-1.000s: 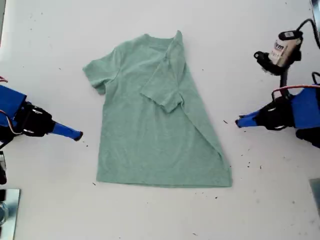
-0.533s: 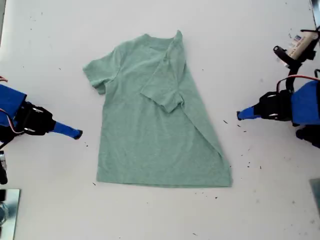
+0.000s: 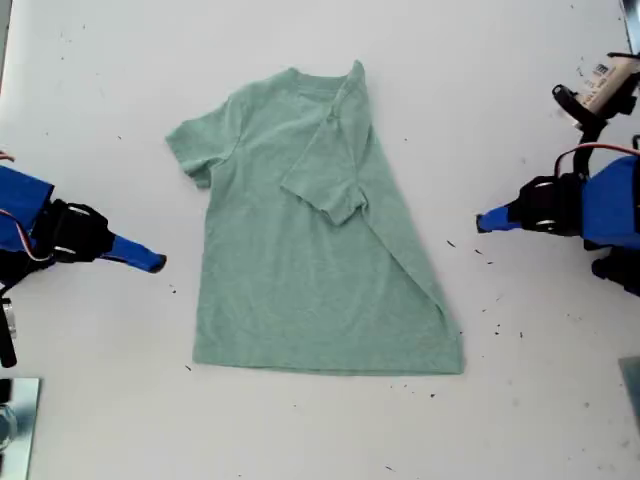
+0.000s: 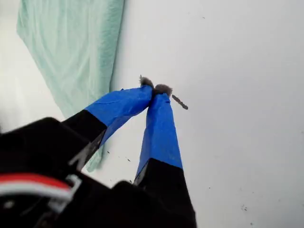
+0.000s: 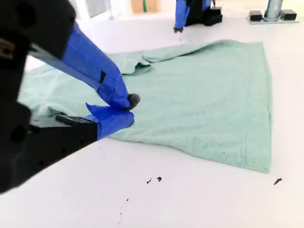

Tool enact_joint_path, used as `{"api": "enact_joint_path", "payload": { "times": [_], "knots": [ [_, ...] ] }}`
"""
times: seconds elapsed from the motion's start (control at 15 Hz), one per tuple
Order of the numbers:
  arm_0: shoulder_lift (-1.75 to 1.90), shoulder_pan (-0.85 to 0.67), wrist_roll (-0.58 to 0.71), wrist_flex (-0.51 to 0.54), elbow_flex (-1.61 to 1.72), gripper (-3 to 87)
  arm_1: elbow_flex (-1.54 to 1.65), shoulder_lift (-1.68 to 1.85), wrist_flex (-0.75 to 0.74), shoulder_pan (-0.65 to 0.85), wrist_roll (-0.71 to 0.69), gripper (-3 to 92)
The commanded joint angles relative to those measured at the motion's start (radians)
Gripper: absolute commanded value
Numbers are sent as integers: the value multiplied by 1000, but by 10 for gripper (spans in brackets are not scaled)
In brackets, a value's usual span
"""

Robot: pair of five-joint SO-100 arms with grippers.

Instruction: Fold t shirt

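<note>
The exterior camera looks straight down on the white table (image 3: 320, 60) from well above. It takes in the whole t shirt (image 3: 310, 260), my first gripper (image 3: 487, 222) and my second gripper (image 3: 155, 264).

The first wrist camera sits close behind and above my first gripper (image 4: 154, 90) and faces steeply down along it. Only an edge of the t shirt (image 4: 71, 47) shows beyond the tips.

The second wrist camera sits close behind my second gripper (image 5: 128, 109). It faces low across the t shirt (image 5: 199, 95) towards my first gripper (image 5: 179, 19) on the far side.

All three views share the t shirt.
</note>
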Motion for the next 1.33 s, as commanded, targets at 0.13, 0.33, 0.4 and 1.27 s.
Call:
{"api": "enact_joint_path", "payload": {
  "times": [0.13,0.33,0.4,1.27],
  "knots": [
    [-374,-78,-104,25,-327,-2,63,-6,-9,2,-11,12],
    [-994,-262,57,368,-904,-2,63,-6,-9,2,-21,12],
    [-1106,-353,156,440,-1028,-2,63,-6,-9,0,-23,12],
    [-1640,-811,592,236,-1138,305,63,-6,-9,-41,-46,12]
  ]
}}
